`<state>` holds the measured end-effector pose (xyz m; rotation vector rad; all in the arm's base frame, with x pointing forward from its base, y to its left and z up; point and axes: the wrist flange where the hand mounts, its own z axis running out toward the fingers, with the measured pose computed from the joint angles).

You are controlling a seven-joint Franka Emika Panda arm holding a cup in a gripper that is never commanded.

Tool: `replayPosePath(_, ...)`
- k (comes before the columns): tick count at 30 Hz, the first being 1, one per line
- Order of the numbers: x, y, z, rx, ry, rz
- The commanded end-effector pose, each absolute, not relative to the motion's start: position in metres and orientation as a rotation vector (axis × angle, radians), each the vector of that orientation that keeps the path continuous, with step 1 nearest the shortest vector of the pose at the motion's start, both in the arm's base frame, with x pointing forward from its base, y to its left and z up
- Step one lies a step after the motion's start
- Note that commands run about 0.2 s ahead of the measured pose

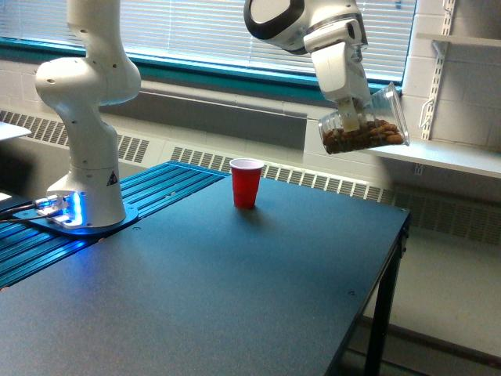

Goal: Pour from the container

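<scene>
The container (368, 129) is a clear plastic cup held high in the air at the exterior view's upper right, tipped nearly onto its side with its rim toward the right. Brown nut-like pieces lie along its lower wall. My gripper (350, 117) is shut on the container, one finger showing across its near wall. A red plastic cup (246, 182) stands upright on the dark table (235, 298), below and well to the left of the container.
The arm's white base (86, 196) stands at the table's left on a blue ribbed strip. The table's right edge (391, 258) drops to the floor. A white shelf (446, 157) and window blinds lie behind the container.
</scene>
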<state>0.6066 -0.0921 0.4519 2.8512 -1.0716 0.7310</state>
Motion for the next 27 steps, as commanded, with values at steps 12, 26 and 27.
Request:
replayPosePath(12,0.595,-0.088,0.451,2.855,-1.045,0.770)
replayPosePath(26,0.560,-0.064,0.434,2.886,-0.901,0.786)
replayPosePath(27,0.556,-0.061,0.433,2.889,-0.892,0.784)
